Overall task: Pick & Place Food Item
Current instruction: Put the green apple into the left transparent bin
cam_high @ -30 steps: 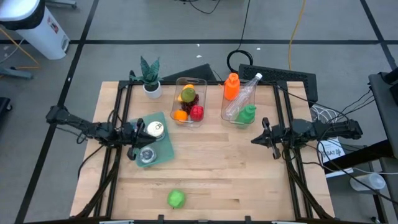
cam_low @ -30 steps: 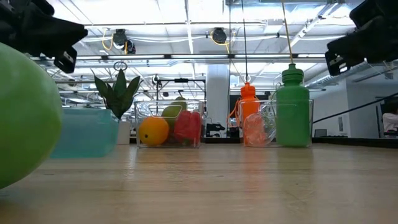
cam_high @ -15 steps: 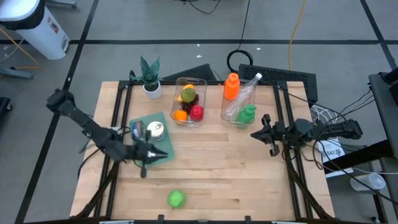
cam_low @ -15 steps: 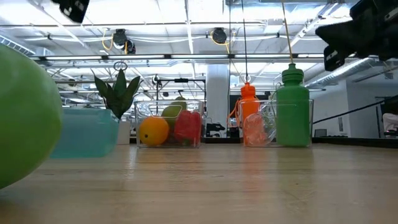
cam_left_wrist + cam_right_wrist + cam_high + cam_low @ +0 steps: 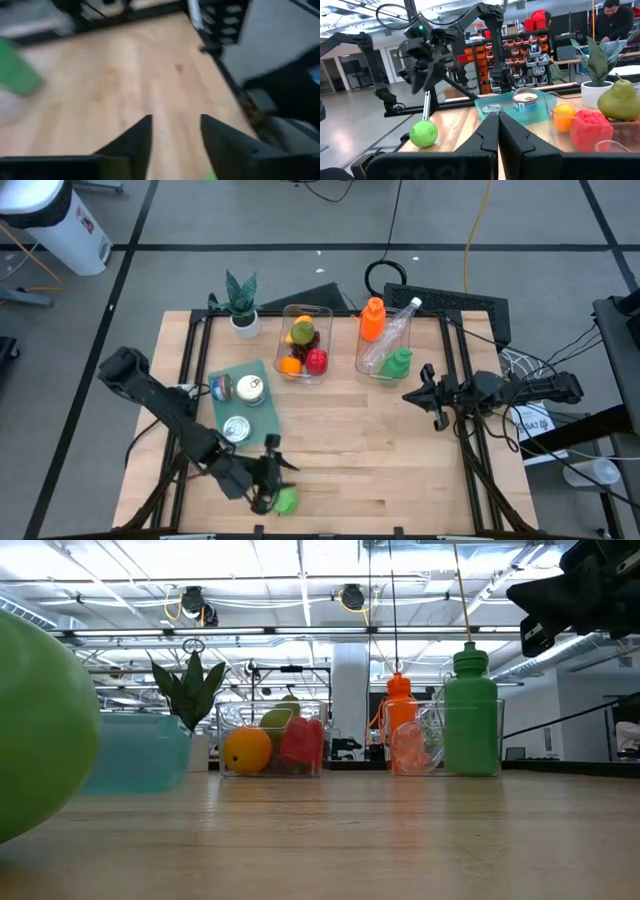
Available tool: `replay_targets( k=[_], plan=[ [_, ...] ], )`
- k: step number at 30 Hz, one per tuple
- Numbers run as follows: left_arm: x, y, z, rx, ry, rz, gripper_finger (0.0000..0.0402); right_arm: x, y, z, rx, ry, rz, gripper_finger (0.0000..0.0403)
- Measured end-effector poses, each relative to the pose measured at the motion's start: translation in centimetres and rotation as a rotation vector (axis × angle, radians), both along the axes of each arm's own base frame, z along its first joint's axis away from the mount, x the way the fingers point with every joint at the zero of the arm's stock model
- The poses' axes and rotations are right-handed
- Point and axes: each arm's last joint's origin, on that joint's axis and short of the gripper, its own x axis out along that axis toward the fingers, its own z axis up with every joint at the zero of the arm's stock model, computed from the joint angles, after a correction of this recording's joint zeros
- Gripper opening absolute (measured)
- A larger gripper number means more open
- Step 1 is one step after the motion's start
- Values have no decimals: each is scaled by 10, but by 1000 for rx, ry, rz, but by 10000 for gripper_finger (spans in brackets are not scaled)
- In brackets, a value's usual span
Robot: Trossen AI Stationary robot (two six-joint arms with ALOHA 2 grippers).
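Clear bin (image 5: 306,340), far centre of the table (image 5: 400,460) — holds a pear (image 5: 618,102), an orange (image 5: 247,750) and a red pepper (image 5: 302,744). Second clear bin (image 5: 385,340), to its right: orange bottle (image 5: 372,318), green bottle (image 5: 470,720), one clear bottle (image 5: 392,330) lying across them. Teal tray (image 5: 262,425) on the left: three cans (image 5: 250,388). One potted plant (image 5: 241,300) at the far left.

Green apple (image 5: 286,500) — one, loose on the wood at the near edge, left of centre. Left gripper (image 5: 268,483) is just above and beside it, fingers parted, holding nothing. Right gripper (image 5: 425,395) waits at the right edge, clenched and empty.

The right wrist view shows a person (image 5: 615,20) in the room behind; the low view shows the apple as a blur filling its left edge.
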Motion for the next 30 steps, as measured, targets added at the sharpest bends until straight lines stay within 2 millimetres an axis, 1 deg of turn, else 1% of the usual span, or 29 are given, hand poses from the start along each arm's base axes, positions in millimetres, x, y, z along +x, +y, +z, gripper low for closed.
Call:
replay_targets(
  k=[3,7,8,9,10,14,17,19,22,30],
  plan=[
    [6,-10,-3,-71,94,-71,240,0,0,0,8,1,1,0],
    [11,-22,-3,-139,174,-137,350,0,0,0,26,3,4,0],
    [12,-23,-4,-145,186,-132,374,0,0,0,26,2,4,0],
    [12,-25,-5,-147,200,-130,387,0,0,0,26,2,4,0],
    [13,-27,-7,-150,220,-135,389,0,0,0,26,2,4,0],
    [12,-27,-16,-158,312,-168,371,0,0,0,26,3,4,0],
    [9,-26,-23,-146,376,-150,387,0,0,0,26,3,3,0],
    [10,-26,-26,-149,389,-141,396,0,0,0,26,4,3,0],
    [11,-26,-32,-145,423,-148,394,0,0,0,26,3,3,0],
    [20,-26,-60,-125,539,-185,399,0,0,0,26,3,1,0]
  ],
)
